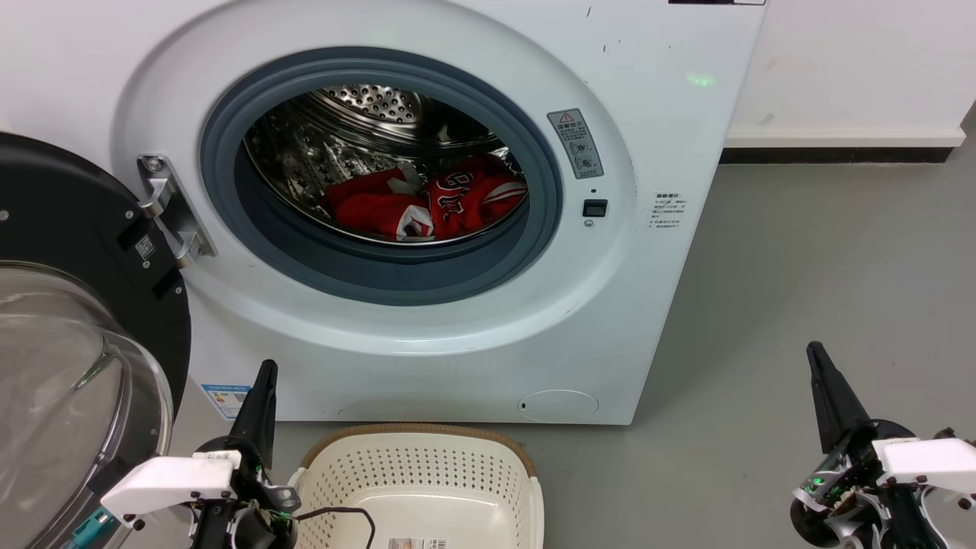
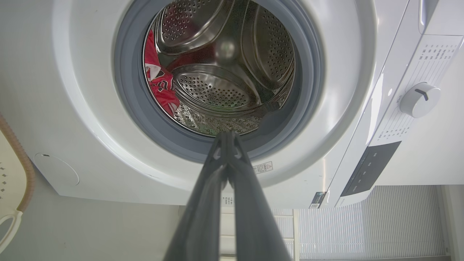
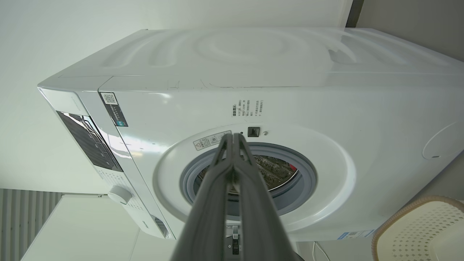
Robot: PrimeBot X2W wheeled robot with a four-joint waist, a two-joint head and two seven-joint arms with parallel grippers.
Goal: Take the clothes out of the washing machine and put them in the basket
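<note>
The washing machine (image 1: 663, 114) is big and white. Its round door (image 1: 69, 213) is swung wide open on the left side. The door has a black rim and a see-through glass bowl. Inside the round hole is the shiny drum (image 1: 366, 103), which has lots of little holes. The clothes (image 1: 427, 202) lie in a heap at the bottom of the drum. They are red with bits of white, and one has black marks with white edges. The basket (image 1: 412, 465) sits on the grey floor (image 1: 801, 267), right in front of the washing machine and below the hole. It is cream, with little holes in its sides and a brown rim. The left gripper (image 1: 264, 377) is low down, just beside the basket's left side, and points up. Its two dark fingers are pressed together and hold nothing. The right gripper (image 1: 820, 362) is well apart from the basket, off to the right over the floor. Its fingers are pressed together too.
</note>
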